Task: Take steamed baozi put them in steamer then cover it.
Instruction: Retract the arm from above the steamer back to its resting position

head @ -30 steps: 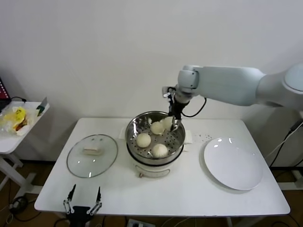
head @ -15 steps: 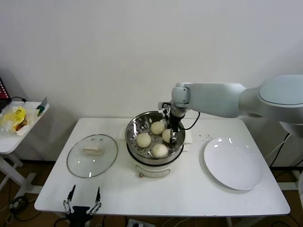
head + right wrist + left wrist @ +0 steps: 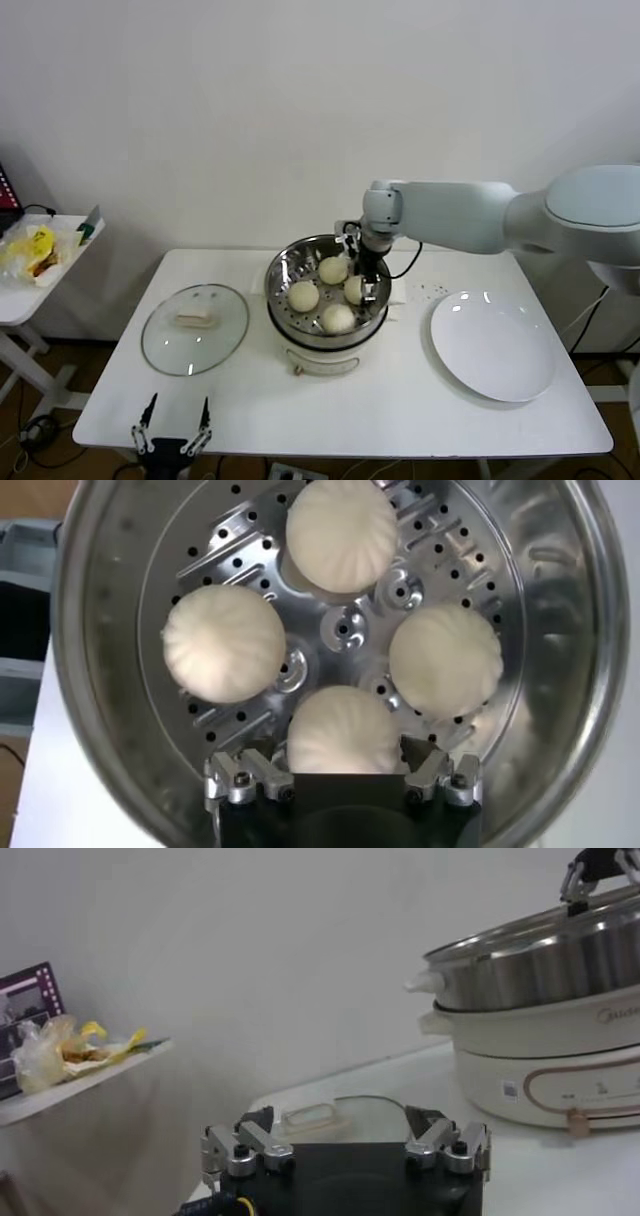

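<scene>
- Steamed baozi [image 3: 343,731]: all four sit on the steamer's [image 3: 283,300] perforated tray, mid-table.
- Left gripper [image 3: 172,437], near edge, waits open.
- Cover [image 3: 194,328] lies left of the steamer, uncovered.
- Right gripper [image 3: 366,285] stands open around the rightmost bun; lift straight up, clear of dough.

The head camera looks forward and down from above, well back, taking in the whole desk [image 3: 400,420]. The left wrist camera sits low near the desk's front edge, looking level across it. The right wrist camera looks straight down, close, into the steamer [image 3: 585,610], which all three views share.
</scene>
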`<control>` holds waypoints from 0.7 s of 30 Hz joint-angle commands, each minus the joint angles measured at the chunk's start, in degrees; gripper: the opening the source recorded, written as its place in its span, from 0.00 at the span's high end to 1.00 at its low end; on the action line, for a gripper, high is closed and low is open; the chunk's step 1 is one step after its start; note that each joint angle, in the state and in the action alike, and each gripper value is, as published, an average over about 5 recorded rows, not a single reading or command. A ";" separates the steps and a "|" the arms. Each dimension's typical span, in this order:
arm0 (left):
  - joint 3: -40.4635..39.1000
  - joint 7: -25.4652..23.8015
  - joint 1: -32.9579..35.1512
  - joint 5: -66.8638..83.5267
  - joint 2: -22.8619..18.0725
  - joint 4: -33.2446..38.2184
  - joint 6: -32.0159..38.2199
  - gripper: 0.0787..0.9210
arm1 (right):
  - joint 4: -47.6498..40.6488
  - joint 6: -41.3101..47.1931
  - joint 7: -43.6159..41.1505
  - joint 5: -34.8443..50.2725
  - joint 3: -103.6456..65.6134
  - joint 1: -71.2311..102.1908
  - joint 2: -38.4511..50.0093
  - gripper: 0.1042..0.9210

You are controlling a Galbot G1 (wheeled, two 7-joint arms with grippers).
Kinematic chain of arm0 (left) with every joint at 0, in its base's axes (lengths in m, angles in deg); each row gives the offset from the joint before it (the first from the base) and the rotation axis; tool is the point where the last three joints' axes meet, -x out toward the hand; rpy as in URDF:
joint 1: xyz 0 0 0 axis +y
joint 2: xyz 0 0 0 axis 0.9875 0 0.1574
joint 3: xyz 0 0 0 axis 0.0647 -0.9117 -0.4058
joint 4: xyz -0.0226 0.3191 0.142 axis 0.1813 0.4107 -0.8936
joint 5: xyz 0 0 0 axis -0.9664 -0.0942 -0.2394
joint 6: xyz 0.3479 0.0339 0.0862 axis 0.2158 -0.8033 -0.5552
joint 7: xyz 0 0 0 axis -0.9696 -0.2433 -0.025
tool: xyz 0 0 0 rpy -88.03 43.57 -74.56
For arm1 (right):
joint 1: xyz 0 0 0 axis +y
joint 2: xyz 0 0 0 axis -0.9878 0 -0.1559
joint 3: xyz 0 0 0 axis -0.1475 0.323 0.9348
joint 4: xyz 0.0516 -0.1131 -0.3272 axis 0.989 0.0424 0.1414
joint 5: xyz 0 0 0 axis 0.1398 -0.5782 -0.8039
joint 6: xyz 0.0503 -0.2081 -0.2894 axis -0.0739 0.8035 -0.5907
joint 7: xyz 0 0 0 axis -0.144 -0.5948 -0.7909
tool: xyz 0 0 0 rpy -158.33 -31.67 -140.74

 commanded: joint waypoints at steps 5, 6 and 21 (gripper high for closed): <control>0.56 -0.02 -0.74 -0.15 0.09 -0.02 -0.53 0.12 | 1.03 -2.51 -2.39 -0.62 -10.09 -4.34 8.83 0.12; 0.71 -0.02 -0.95 -0.31 0.09 -0.12 -0.61 0.12 | 1.23 -3.09 -2.37 -1.17 -11.89 -4.50 10.28 0.12; 2.63 -1.58 -5.61 -2.00 0.07 1.01 -4.37 0.12 | 12.43 -19.34 19.53 -0.66 -43.59 16.43 34.66 0.12</control>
